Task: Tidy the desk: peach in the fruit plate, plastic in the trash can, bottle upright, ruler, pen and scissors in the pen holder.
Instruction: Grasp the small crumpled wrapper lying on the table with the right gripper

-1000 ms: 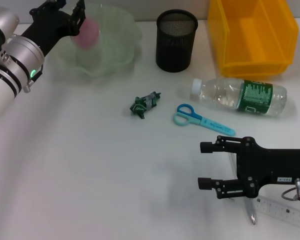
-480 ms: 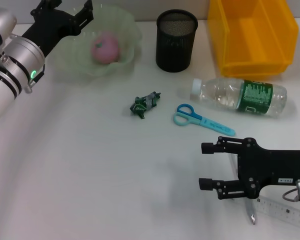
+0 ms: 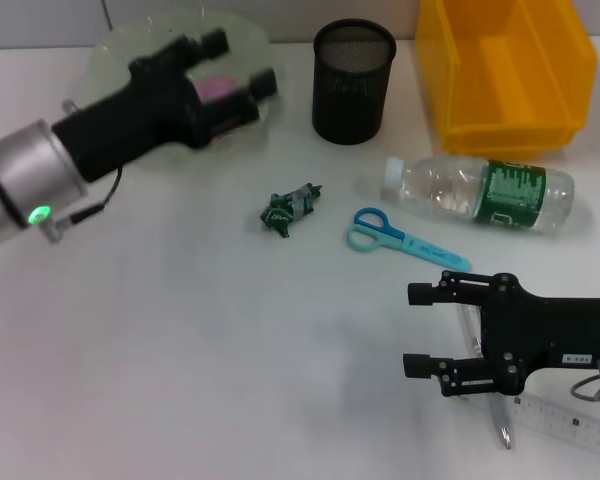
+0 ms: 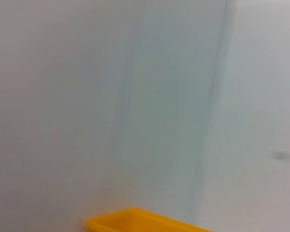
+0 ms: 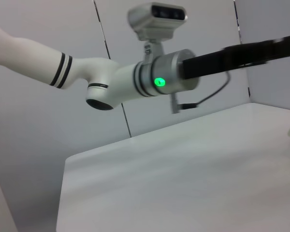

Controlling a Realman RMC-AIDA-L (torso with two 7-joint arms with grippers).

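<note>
Pink round peach (image 3: 217,87) is lying in the pale green scalloped fruit plate (image 3: 120,45); my left gripper (image 3: 238,70) is hovering over it, fingers spread, empty.

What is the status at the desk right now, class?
Left tool open over the wavy pale green fruit plate, pink peach inside. Right tool open, low over the white desk. Clear plastic bottle lying down.

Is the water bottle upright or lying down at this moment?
Lying down: the bottle rests on its side on the desk, cap toward the pen holder.
</note>
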